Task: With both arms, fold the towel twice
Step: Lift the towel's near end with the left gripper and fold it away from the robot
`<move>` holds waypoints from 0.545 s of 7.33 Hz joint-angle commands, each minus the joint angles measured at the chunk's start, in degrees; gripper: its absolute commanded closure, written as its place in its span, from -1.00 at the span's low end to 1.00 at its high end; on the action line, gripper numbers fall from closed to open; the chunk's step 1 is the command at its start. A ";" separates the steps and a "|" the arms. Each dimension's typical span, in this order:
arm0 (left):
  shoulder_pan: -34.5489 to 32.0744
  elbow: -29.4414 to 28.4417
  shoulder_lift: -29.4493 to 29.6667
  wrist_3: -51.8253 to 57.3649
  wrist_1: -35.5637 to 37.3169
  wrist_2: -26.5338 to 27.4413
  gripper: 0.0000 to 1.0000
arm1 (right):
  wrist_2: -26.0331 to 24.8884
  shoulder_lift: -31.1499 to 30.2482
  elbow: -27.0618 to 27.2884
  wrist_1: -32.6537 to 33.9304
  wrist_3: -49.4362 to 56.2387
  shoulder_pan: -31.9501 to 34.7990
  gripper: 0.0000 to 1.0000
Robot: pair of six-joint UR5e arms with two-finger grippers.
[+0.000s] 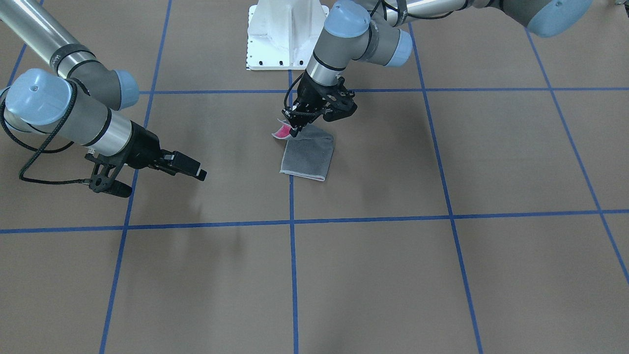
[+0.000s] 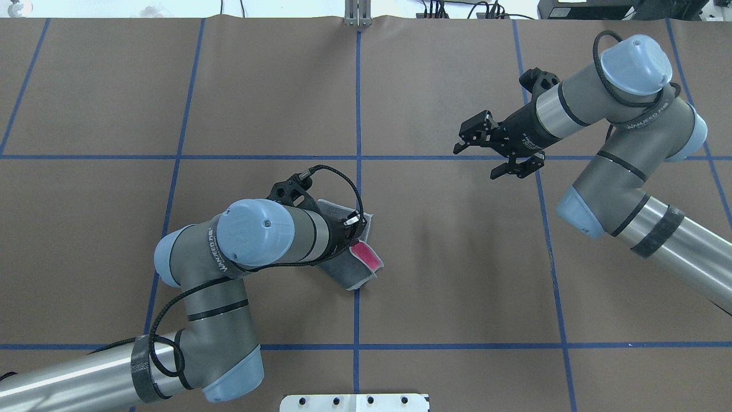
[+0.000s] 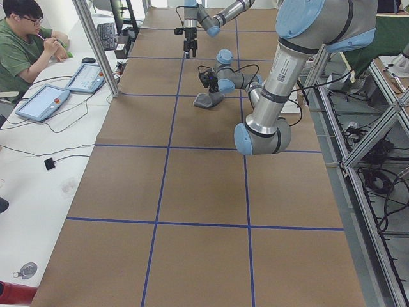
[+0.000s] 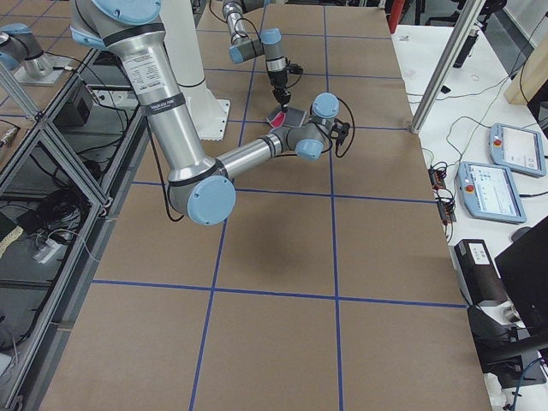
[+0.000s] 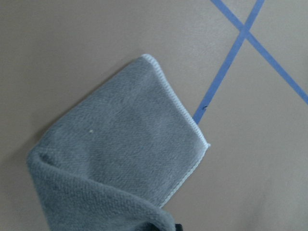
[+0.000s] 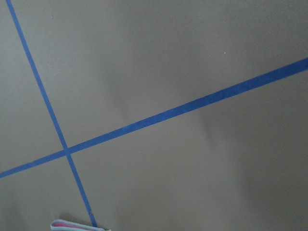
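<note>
Under left hand [image 1: 297,125], towel [image 1: 308,155] lengthwise front-to-back

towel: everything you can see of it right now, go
The towel is a small folded terry cloth, dark grey face up, with light grey stitched edging. It lies on the brown table over a blue tape line. The corner nearest the robot's base is lifted and curled, showing the pink face; the left claw pinches it there. Nothing else touches it.

Fuzzy terry-cloth towel [image 5: 120,144], matt brown paper tabletop [image 1: 393,275]
</note>
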State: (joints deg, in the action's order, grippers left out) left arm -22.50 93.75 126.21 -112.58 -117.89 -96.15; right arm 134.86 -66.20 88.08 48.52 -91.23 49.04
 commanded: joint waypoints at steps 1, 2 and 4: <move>-1.92 -2.08 0.36 -1.41 -1.73 0.00 1.00 | -0.30 0.02 -0.02 0.00 0.00 -0.26 -0.99; -2.54 -2.08 0.36 -1.76 -1.82 -0.09 1.00 | -1.26 0.02 0.07 0.00 0.00 -0.70 -0.99; -3.07 -3.04 0.01 -3.51 -6.19 -0.18 1.00 | -1.45 0.02 0.25 0.00 -0.09 -0.88 -0.99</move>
State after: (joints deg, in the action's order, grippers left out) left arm -25.12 91.37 126.40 -114.73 -121.51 -96.25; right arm 133.61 -66.18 88.19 48.52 -91.25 48.29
